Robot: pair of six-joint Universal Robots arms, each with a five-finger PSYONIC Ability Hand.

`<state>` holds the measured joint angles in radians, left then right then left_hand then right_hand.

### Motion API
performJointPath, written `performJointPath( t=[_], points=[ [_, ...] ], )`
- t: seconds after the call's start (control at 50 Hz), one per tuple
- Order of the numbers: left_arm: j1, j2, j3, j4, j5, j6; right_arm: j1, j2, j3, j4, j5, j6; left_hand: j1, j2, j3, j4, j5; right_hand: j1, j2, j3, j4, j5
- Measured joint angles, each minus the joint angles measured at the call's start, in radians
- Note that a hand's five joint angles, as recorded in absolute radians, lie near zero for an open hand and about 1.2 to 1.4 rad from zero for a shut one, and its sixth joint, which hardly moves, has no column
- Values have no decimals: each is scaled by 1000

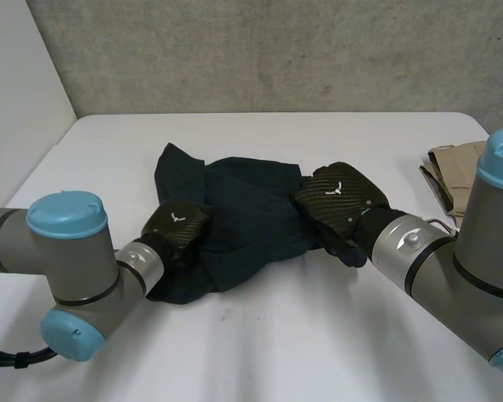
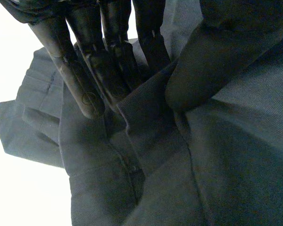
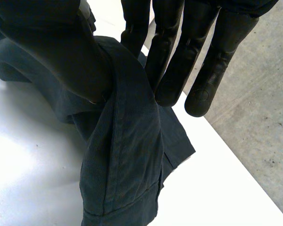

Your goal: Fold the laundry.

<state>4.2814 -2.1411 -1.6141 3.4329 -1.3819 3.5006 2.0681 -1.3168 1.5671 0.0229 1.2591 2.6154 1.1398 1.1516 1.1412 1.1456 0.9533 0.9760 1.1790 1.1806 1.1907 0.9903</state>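
Navy garment (image 1: 235,209) is lying crumpled on the surface (image 1: 277,335); my left hand (image 1: 176,224) is pinching a fold at its left edge, my right hand (image 1: 342,199) one at its right. I am judging it soft, light, limp; seams are offering the surest hold.

Crumpled dark navy garment (image 1: 243,209) mid white table (image 1: 318,335) — black left hand (image 1: 174,224) at its 8 o'clock edge, black right hand (image 1: 339,197) at 3 o'clock; folded beige cloth (image 1: 453,167) beyond.
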Motion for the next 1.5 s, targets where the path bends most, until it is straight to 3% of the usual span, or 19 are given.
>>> performJointPath(
  t=[0.22, 0.42, 0.56, 0.6, 0.62, 0.66, 0.74, 0.86, 1.04, 1.26, 1.4, 1.5],
  points=[
    [-14, 87, 2, -61, -53, 1, -10, 2, -17, 0, 7, 5, 0, 41, 42, 52, 20, 0, 0, 0, 0, 0],
    [8, 464, -92, -170, -99, -2, 1, 45, -81, 7, 13, 23, 0, 44, 46, 53, 20, 0, 0, 0, 0, 0],
    [12, 610, -153, -190, -105, -1, 10, 133, -152, 19, 14, 64, 0, 44, 46, 53, 20, 0, 0, 0, 0, 0],
    [17, 640, -171, -194, -113, 0, 19, 163, -183, 37, 14, 81, 0, 44, 46, 53, 20, -156, -218, -217, -210, -181],
    [18, 642, -173, -194, -114, 0, 20, 166, -186, 40, 15, 83, 0, 44, 46, 53, 20, -178, -246, -231, -239, -207],
    [26, 661, -189, -196, -124, 1, 26, 182, -215, 76, 21, 105, 0, 44, 46, 53, 20, -509, -646, -631, -637, -608],
    [34, 664, -200, -196, -131, 1, 28, 180, -236, 129, 36, 165, 0, 44, 46, 53, 20, -696, -859, -867, -880, -854],
    [41, 654, -203, -193, -134, -1, 9, 139, -223, 170, 50, 273, 0, 44, 46, 53, 20, -708, -876, -890, -895, -877],
    [41, 647, -193, -191, -134, -9, -131, 32, -10, 164, 30, 459, 0, 45, 47, 53, 20, -708, -876, -890, -895, -877],
    [40, 649, -156, -198, -133, -78, -143, 31, 277, -131, 33, 573, 0, 46, 50, 53, 20, -708, -876, -890, -895, -877],
    [36, 652, -134, -212, -132, -96, -96, 86, 308, -254, 53, 643, 0, 47, 50, 53, 20, -708, -876, -890, -895, -877],
    [30, 658, -127, -221, -132, -104, -57, 136, 295, -325, 111, 686, 0, 47, 51, 53, 20, -708, -876, -890, -895, -877]
  ],
)
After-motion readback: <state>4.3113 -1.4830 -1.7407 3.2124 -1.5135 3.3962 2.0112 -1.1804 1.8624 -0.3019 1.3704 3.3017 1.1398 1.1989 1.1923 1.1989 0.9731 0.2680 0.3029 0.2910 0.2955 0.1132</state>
